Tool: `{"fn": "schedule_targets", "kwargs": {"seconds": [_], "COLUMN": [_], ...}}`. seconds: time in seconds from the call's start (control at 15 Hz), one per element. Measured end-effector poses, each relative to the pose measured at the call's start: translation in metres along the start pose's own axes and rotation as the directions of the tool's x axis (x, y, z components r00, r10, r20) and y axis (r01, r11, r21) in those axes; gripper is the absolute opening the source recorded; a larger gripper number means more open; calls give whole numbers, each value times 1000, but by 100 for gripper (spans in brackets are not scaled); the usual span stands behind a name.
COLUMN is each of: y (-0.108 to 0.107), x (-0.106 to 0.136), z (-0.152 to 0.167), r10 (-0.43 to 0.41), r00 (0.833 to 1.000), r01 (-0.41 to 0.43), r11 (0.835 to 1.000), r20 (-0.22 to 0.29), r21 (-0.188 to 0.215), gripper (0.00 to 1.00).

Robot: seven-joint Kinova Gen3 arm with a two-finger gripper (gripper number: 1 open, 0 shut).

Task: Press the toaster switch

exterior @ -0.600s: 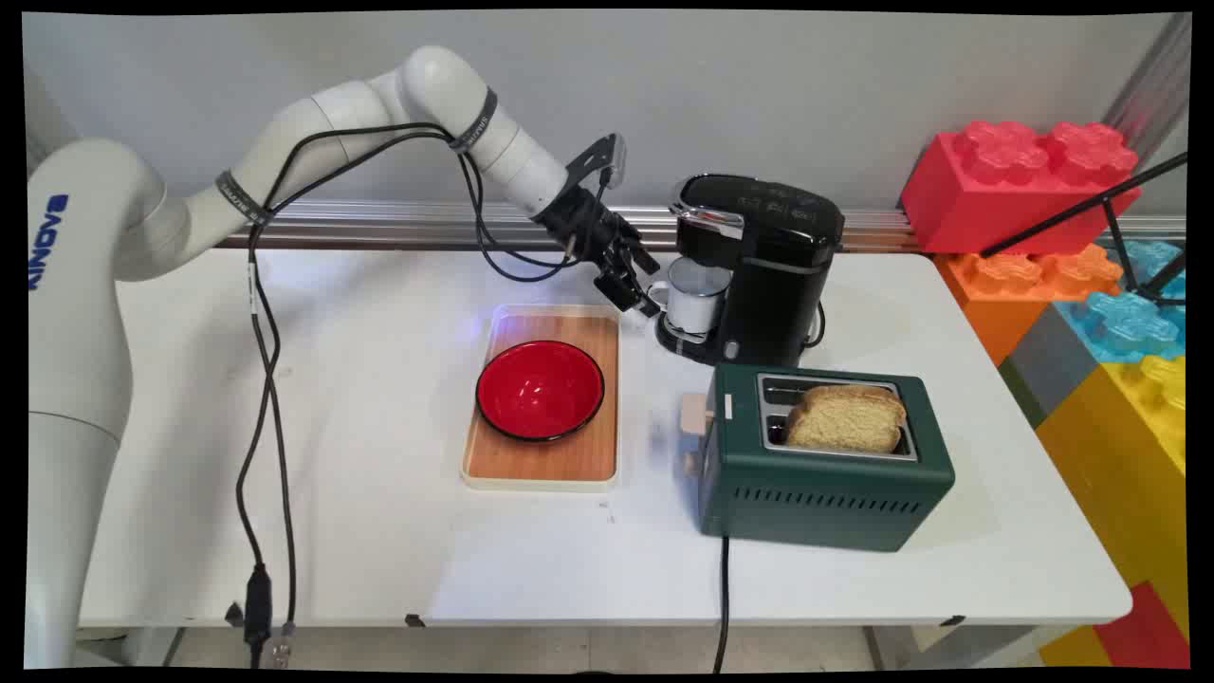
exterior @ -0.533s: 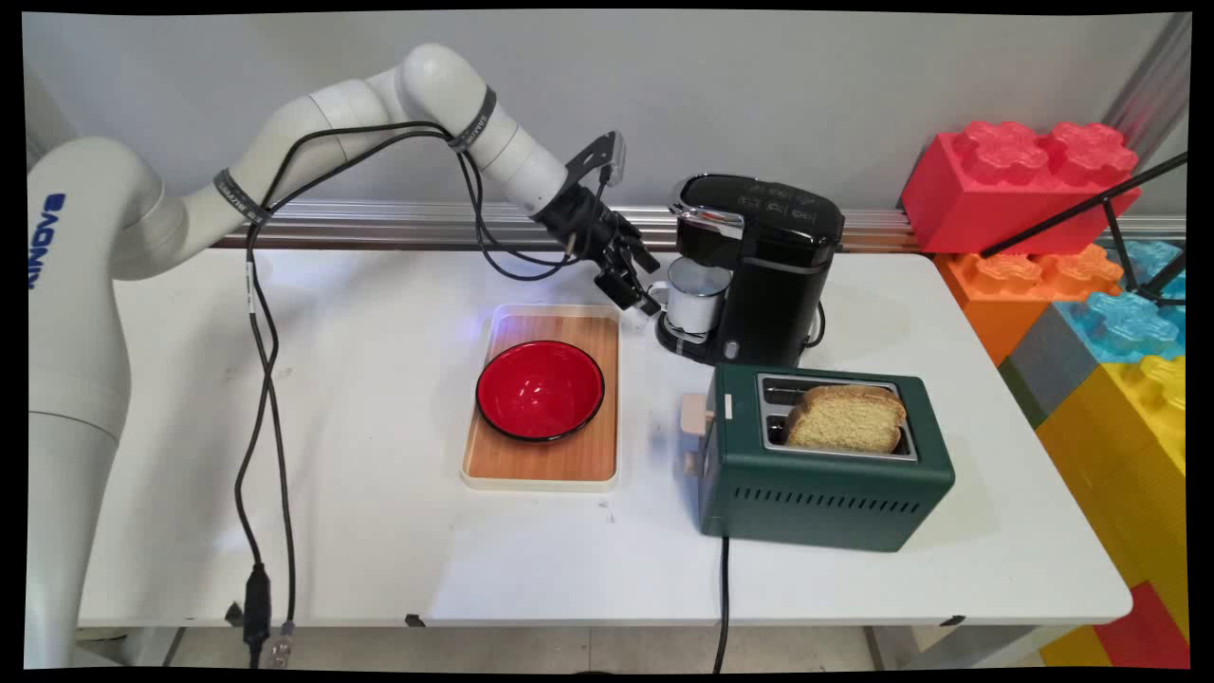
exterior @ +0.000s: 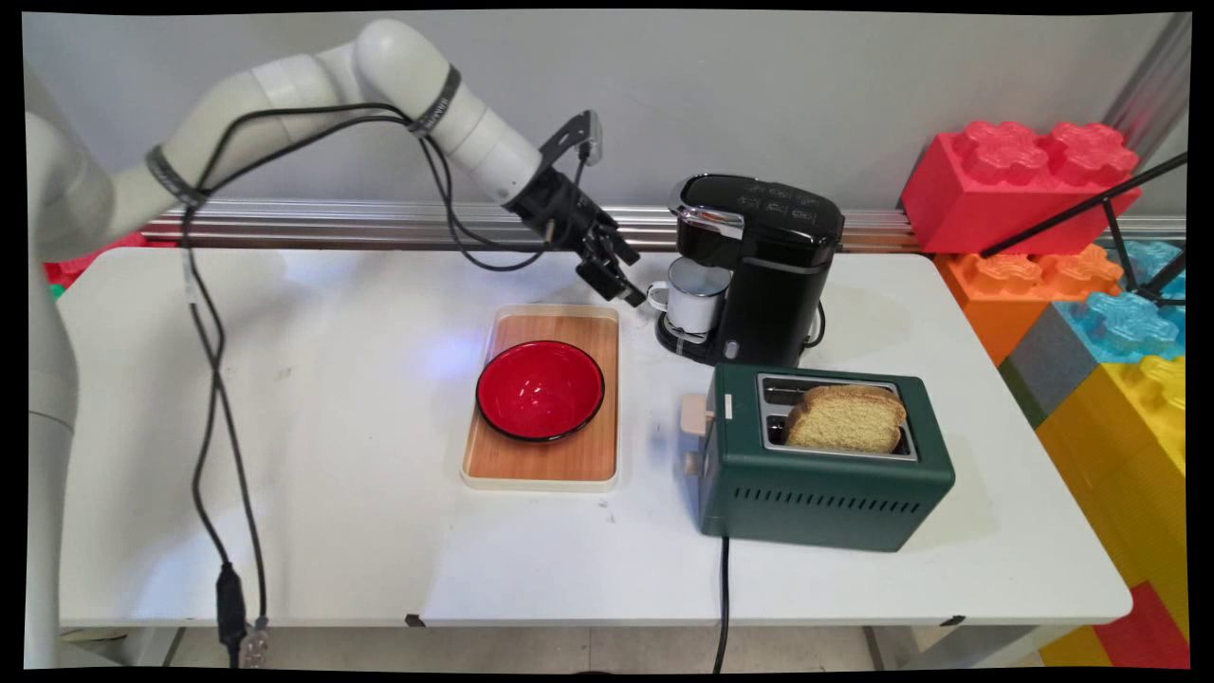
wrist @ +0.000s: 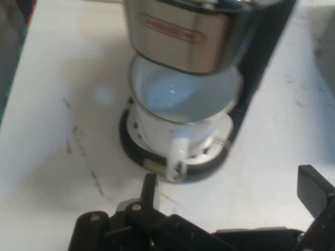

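Note:
A white enamel mug (exterior: 697, 292) (wrist: 180, 117) stands on the drip tray of a black coffee machine (exterior: 759, 266) (wrist: 204, 31), under its spout, with its handle (wrist: 177, 154) turned toward my hand. My gripper (exterior: 621, 285) (wrist: 230, 191) hovers just left of the mug, a short way off the handle. It is open, with nothing between its fingers (wrist: 150, 189). Nothing is held.
A red bowl (exterior: 540, 390) sits on a wooden tray (exterior: 545, 465) in front of the gripper. A green toaster (exterior: 823, 460) with a bread slice (exterior: 846, 417) stands before the coffee machine. Large coloured toy blocks (exterior: 1029, 180) are stacked at the right.
The arm has drawn back to the left and slightly up, so the gripper now stands clear of the mug's handle. The mug has stayed under the spout.

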Motion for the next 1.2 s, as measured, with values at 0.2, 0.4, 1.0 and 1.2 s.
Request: {"fn": "schedule_targets", "kwargs": {"seconds": [0.2,0.4,1.0,1.2], "y": [23,46,139,163], "x": [0,1,13,22], "z": [-18,-30,-54,-57], "r10": [-21,-41,-49,-38], "r00": [1000,999,999,999], "r01": [21,41,48,33], "r11": [1000,999,994,991], "r20": [11,14,-10,-36], "r21": [0,-1,-103,-130], "gripper": [100,100,100,100]}}
